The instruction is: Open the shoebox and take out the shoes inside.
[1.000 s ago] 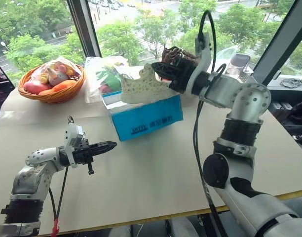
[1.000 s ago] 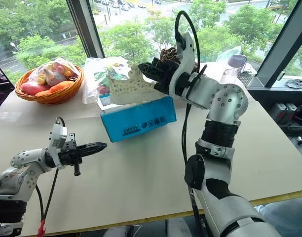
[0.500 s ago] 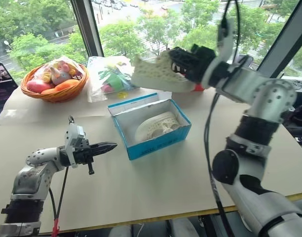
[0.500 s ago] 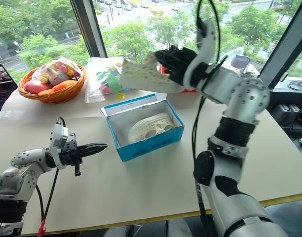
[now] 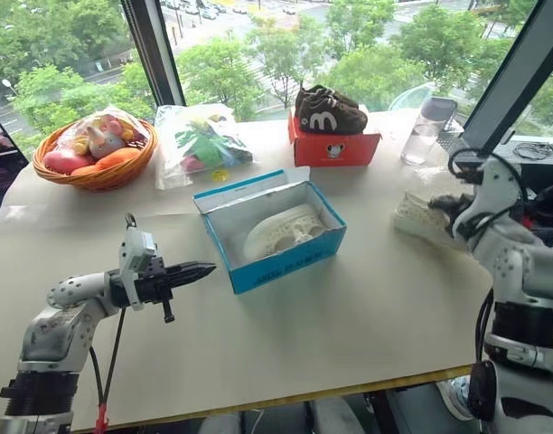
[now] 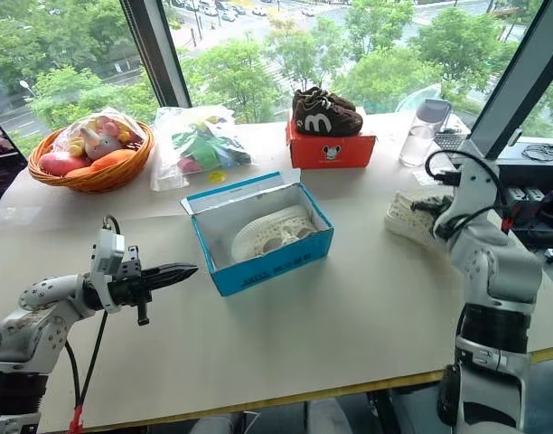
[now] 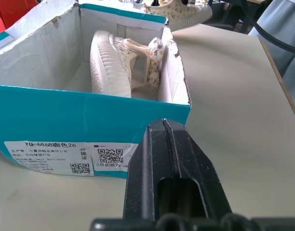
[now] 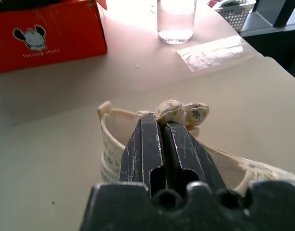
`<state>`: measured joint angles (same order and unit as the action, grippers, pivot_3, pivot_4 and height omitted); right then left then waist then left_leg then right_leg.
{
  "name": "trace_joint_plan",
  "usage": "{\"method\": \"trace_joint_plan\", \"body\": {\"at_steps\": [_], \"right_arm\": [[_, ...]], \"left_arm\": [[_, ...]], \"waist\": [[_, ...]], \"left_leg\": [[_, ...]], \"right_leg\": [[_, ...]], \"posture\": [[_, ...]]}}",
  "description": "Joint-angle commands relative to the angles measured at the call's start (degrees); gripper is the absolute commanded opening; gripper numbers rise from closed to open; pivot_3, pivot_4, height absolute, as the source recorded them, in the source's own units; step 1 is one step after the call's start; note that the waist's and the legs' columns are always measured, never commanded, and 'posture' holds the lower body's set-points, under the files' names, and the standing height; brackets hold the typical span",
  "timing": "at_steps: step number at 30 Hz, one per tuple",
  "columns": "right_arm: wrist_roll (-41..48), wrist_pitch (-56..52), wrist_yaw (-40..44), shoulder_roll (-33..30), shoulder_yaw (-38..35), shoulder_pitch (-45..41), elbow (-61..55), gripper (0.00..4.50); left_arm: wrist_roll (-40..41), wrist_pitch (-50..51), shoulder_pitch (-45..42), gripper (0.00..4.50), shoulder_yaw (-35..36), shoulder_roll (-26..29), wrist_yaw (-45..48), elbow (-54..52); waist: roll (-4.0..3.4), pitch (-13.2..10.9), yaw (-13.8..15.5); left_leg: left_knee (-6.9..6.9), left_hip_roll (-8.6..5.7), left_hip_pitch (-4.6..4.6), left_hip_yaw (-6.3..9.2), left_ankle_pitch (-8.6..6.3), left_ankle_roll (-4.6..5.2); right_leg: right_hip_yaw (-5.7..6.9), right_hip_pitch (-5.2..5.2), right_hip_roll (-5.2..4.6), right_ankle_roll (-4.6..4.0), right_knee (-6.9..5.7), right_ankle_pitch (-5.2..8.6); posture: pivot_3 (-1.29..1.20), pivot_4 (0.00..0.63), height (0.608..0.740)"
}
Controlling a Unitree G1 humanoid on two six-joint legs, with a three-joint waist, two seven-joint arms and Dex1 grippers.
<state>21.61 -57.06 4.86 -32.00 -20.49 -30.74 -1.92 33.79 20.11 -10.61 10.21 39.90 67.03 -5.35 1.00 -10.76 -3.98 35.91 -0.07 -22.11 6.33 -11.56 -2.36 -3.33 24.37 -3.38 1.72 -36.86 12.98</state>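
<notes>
- Right end effector (image 8: 154, 126) sits over the cream-white perforated child's shoe (image 5: 423, 220) near the surface's right edge; its two black fingers (image 8: 142, 144) look nearly together at the shoe's collar and strap, and whether they clamp the fabric cannot be told.
- That shoe rests on the beige surface (image 5: 331, 316), well apart from the box, its heel towards the red box.
- Left end effector (image 5: 197, 269) has its black fingers pressed together, holding nothing, pointing level at the short end of the bright blue rectangular cardboard shoebox (image 5: 285, 262), near it but not touching.
- The shoebox stands open around the middle of the surface; the second cream-white shoe (image 5: 284, 231) lies on its side against the white interior.
- A small red cardboard box (image 5: 335, 146) carrying dark brown shoes (image 5: 329, 110) stands towards the far edge, a clear plastic cup (image 5: 423, 132) beside it.
- A woven basket of toys (image 5: 94, 152) and a clear plastic bag of colourful items (image 5: 202, 143) sit towards the far left corner.
</notes>
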Motion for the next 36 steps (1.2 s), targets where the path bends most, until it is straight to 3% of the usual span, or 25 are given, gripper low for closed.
{"method": "trace_joint_plan", "body": {"at_steps": [1,5,10,13,15,17,19,22,27,36], "right_arm": [[3.57,-6.49,6.47,-6.13,0.24,1.65,-8.71,3.03],[6.36,-9.39,14.96,-15.02,1.01,3.92,-13.95,4.36],[9.78,-7.21,26.94,-25.65,3.2,2.09,-17.74,4.44],[14.78,-8.64,30.88,-24.07,6.76,-4.96,-21.23,4.44],[17.45,-11.64,28.57,-15.95,11.56,-14.17,-20.88,4.44],[18.97,-17.13,22.78,-2.27,14.73,-23.95,-16.51,4.44],[18.85,-21.02,20.15,4.59,15.63,-27.98,-13.9,4.44],[17.33,-26.65,19.31,7.54,18.27,-31.42,-7.75,4.44],[15.81,-32.97,19.58,7.33,21.88,-34.51,-0.51,4.44],[12.42,-28.09,28.37,-2.37,38.24,-33.06,-0.61,4.44]], "left_arm": [[0.95,0.06,-0.07,0.0,0.88,0.48,0.0,-1.53],[0.96,0.16,-0.04,0.0,0.75,0.48,0.03,-1.41],[0.6,-0.1,-0.3,0.0,0.29,0.16,0.05,-0.83],[0.32,-0.35,-0.47,0.0,-0.05,-0.11,-0.07,-0.61],[0.14,-0.49,-0.77,0.0,-0.25,-0.29,-0.18,-0.28],[-0.12,-0.6,-1.14,0.0,-0.59,-0.56,-0.31,0.06],[-0.31,-0.67,-1.42,0.0,-0.91,-0.8,-0.41,0.29],[-0.41,-0.7,-1.89,0.0,-1.36,-1.08,-0.23,0.71],[-0.83,-1.14,-2.63,0.0,-2.09,-1.61,0.09,1.63],[-0.98,-1.45,-2.79,0.0,-2.54,-2.6,-0.15,1.71]], "waist": [[0.0,-0.02,0.11],[0.02,-0.03,0.27],[0.08,-0.06,0.22],[0.13,-0.09,-0.42],[0.21,-0.13,-0.88],[0.26,-0.16,-1.66],[0.27,-0.16,-1.57],[0.33,-0.17,0.15],[0.33,-0.16,1.77],[0.33,-0.17,0.72]], "left_leg": [[0.0,0.0,-0.02,-0.01,0.0,0.0],[0.01,-0.01,-0.05,-0.02,-0.02,0.03],[0.05,-0.01,-0.02,-0.07,-0.02,0.02],[0.03,0.06,0.04,-0.18,-0.03,0.03],[0.01,0.09,0.05,-0.2,-0.04,0.04],[0.0,0.14,0.06,-0.27,-0.04,0.04],[0.0,0.17,0.1,-0.29,-0.03,0.04],[0.03,0.15,-0.13,-0.22,-0.04,0.05],[0.34,-0.15,-1.13,-0.24,-0.06,0.0],[0.4,-0.04,-0.95,-0.24,-0.05,0.01]], "right_leg": [[-0.01,0.01,0.0,0.01,0.01,0.0],[-0.02,0.02,-0.01,0.04,0.06,0.0],[-0.04,-0.02,-0.01,0.07,0.11,-0.01],[-0.15,-0.03,0.05,0.09,0.09,-0.02],[-0.17,-0.07,0.1,0.09,0.08,-0.02],[-0.29,-0.08,0.16,0.11,0.05,-0.06],[-0.38,-0.05,0.23,0.07,-0.03,-0.13],[-0.27,0.19,0.19,0.04,0.04,-0.14],[-0.3,0.9,-0.13,-0.01,0.19,-0.61],[-0.31,0.85,0.04,-0.01,0.16,-0.67]], "posture": [[0.0,0.15,0.74],[0.0,0.15,0.74],[0.0,0.15,0.74],[0.0,0.15,0.74],[0.0,0.15,0.74],[0.0,0.15,0.74],[0.0,0.15,0.74],[0.0,0.15,0.74],[0.0,0.15,0.74],[0.0,0.15,0.74]]}}
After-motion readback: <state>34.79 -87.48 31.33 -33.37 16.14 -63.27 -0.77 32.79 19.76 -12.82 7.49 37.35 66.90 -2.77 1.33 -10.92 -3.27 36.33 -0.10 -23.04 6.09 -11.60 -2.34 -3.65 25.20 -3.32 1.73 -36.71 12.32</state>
